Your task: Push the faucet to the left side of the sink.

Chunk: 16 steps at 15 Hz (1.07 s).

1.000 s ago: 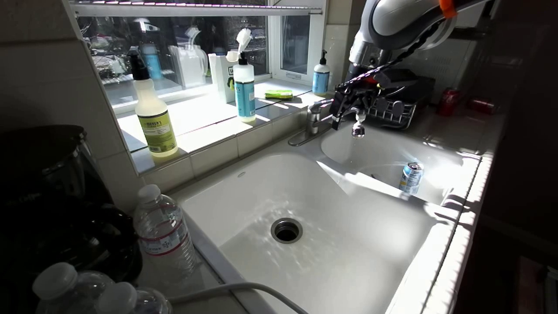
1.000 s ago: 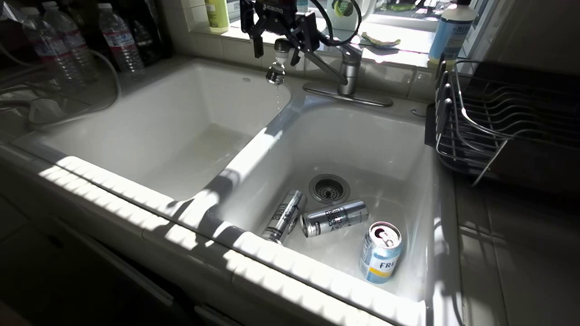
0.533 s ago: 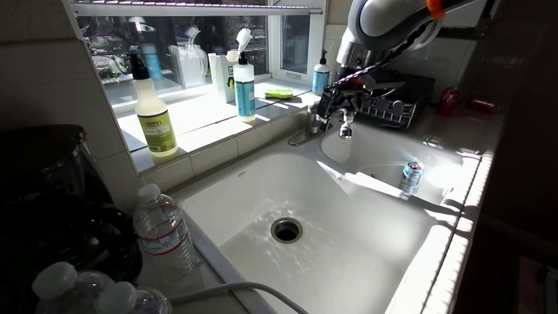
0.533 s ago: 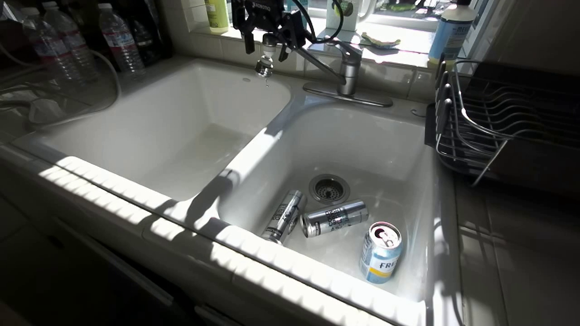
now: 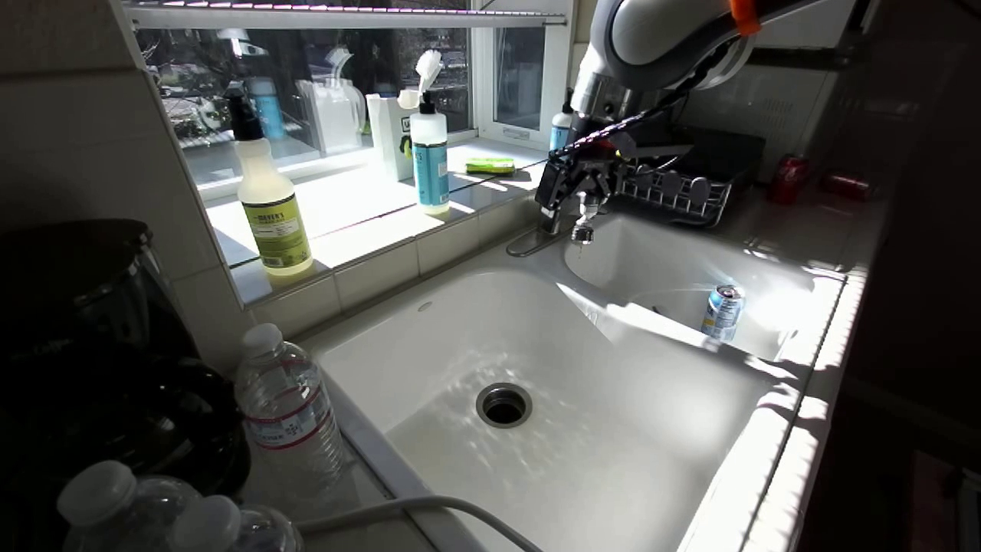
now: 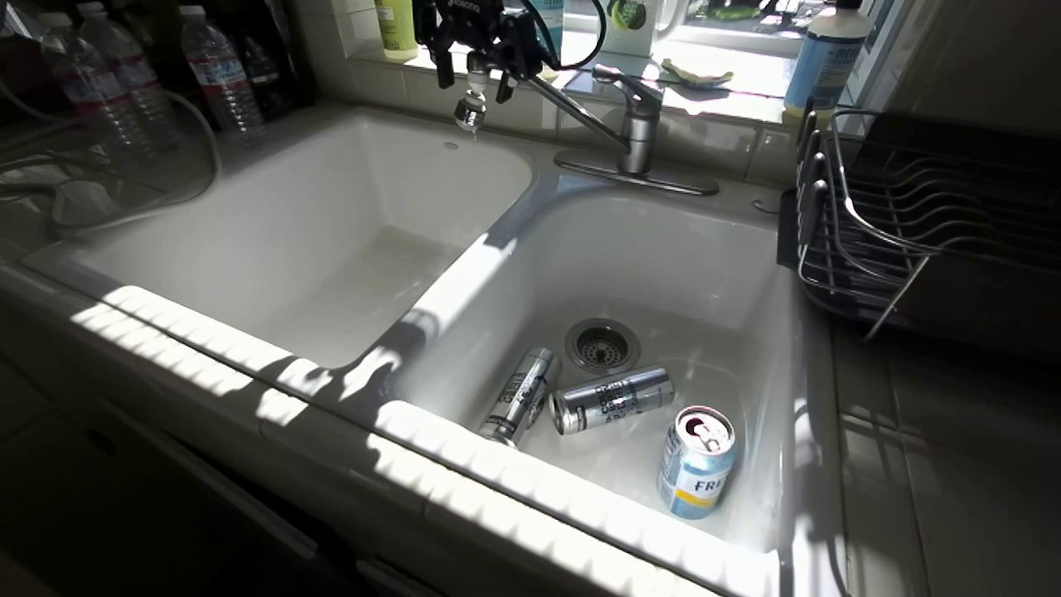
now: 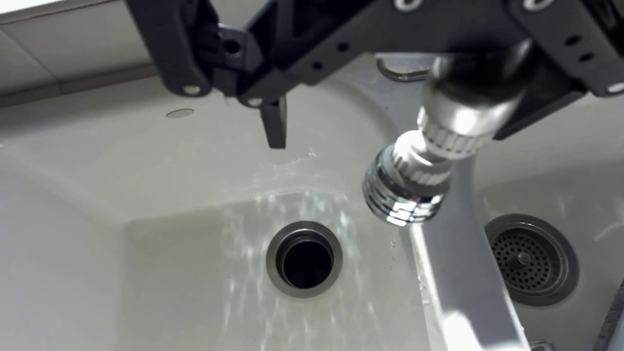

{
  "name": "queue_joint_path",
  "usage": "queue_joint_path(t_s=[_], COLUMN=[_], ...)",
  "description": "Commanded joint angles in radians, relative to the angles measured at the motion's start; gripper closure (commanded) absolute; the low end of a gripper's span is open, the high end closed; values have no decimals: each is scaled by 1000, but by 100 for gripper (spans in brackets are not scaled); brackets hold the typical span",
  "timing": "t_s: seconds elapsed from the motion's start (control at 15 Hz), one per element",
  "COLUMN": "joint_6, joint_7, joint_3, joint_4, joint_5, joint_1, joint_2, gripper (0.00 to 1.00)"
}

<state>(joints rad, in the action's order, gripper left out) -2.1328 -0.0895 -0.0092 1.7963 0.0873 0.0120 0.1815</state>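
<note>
the gripper [image 6: 475, 79] stands wide, fingers [image 7: 276, 126] well apart, astride the faucet [image 6: 590, 121] and pinching nothing. in the wrist view its tip [image 7: 407, 187] hangs between them, well clear of the finger on the side of the left bowl [image 7: 170, 273], near the opposite one; whether it touches there is hidden. in an exterior view the spout [image 6: 568, 104] runs from its post [image 6: 639, 137], at the back of the sink [image 6: 545, 187], out to that tip. so the push, i judge, falls to that nearer finger, bearing sideways across the spout, toward the left bowl.
</note>
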Motion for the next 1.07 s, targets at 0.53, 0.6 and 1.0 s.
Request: queue_joint_path(t_s=[0.53, 0.6, 1.0], joint_6=[65, 68, 73], joint_7=[4, 6, 63], joint_3=[13, 11, 22], joint_4=[-13, 7, 111], joint_5=[-7, -16, -43], joint_1=[-16, -16, -25], joint_2=[-54, -80, -251], gripper=[0, 0, 0])
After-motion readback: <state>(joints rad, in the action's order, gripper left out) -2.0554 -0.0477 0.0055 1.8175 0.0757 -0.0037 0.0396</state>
